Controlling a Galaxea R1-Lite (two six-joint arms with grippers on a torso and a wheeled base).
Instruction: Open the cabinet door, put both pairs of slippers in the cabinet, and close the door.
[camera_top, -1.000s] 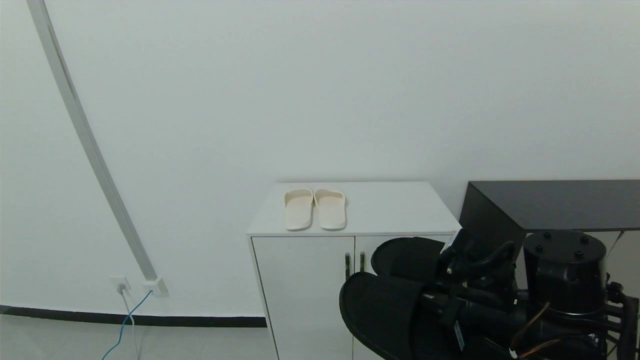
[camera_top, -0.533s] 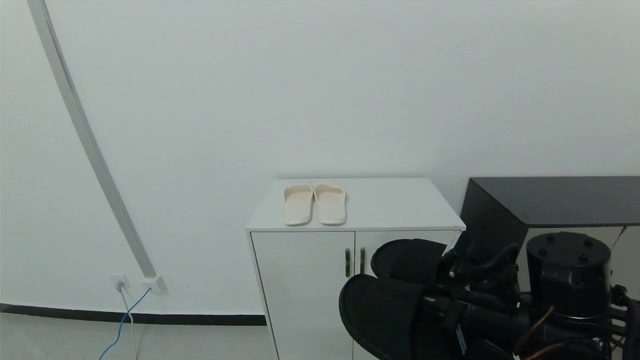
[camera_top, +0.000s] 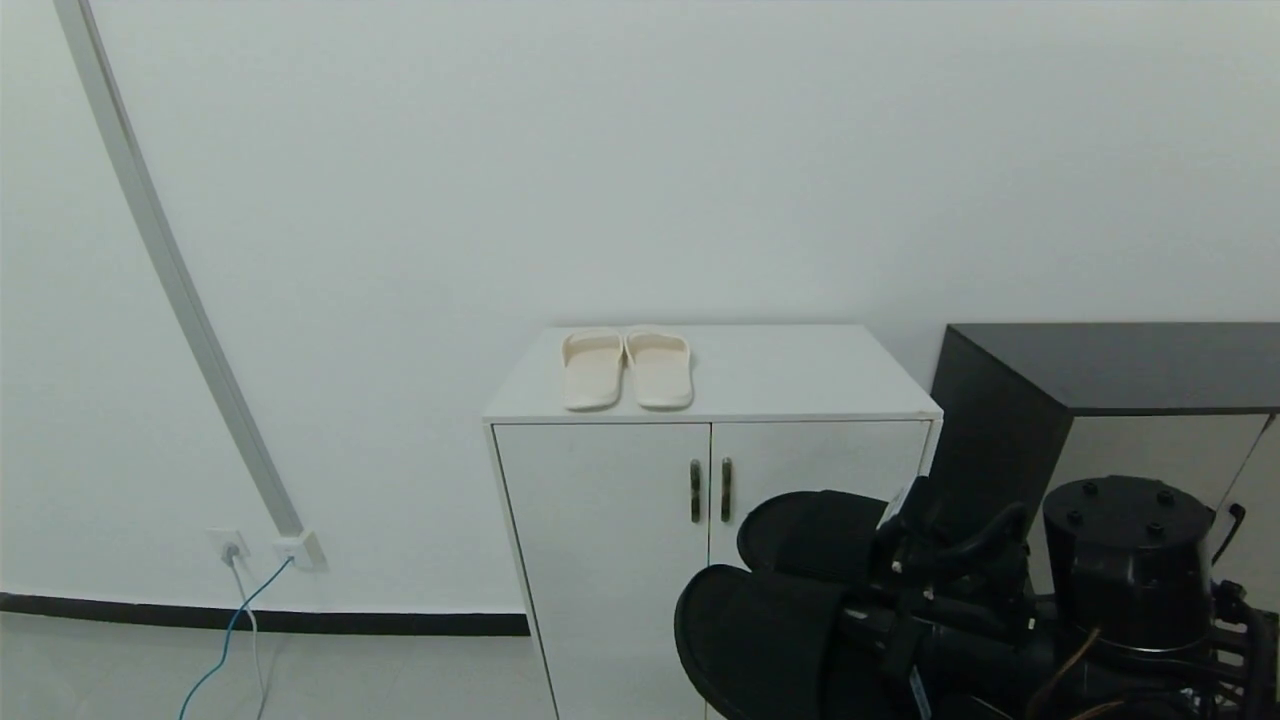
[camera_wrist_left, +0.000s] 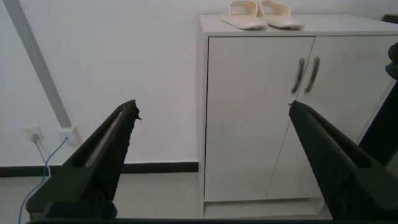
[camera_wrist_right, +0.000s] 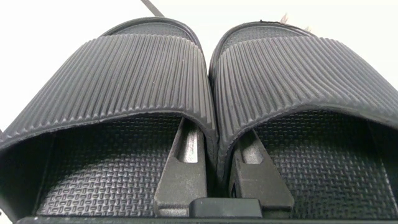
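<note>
Black ribbed rubber slippers (camera_wrist_right: 143, 81) sit nearest, at my 1 o'clock, with my right end effector (camera_wrist_right: 217, 168) clamped on their touching inner walls. My left end effector (camera_wrist_left: 213, 109) is spread apart and holds nothing. Farther off at 12 o'clock stands the white two-door cabinet (camera_top: 600, 520), doors closed. The cream slippers (camera_top: 627, 368) lie side by side on its top, and a black desk (camera_top: 1120, 365) stands at its 3 o'clock.

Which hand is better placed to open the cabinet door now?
Left. The left hand is open and empty, facing the closed cabinet doors and their handles. The right hand is shut on the black slippers.
</note>
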